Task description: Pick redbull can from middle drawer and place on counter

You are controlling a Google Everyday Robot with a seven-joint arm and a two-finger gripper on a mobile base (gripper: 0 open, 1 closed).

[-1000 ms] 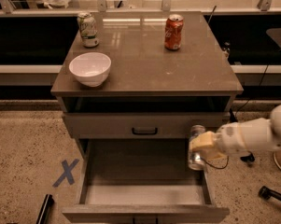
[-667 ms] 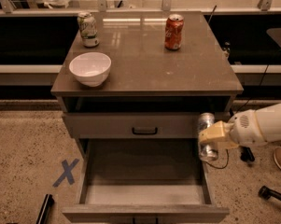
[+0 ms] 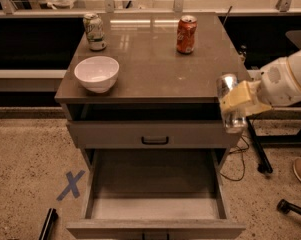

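While the green-white can [image 3: 94,32] and the white bowl [image 3: 96,73] sit on the left side of the counter [image 3: 150,59], the middle drawer [image 3: 155,209] below stands pulled open; the orange-red can [image 3: 186,34] stands upright toward the back right; just off the counter's front right corner, the gripper [image 3: 238,102] clamps the redbull can [image 3: 233,120], holding it roughly upright in the air
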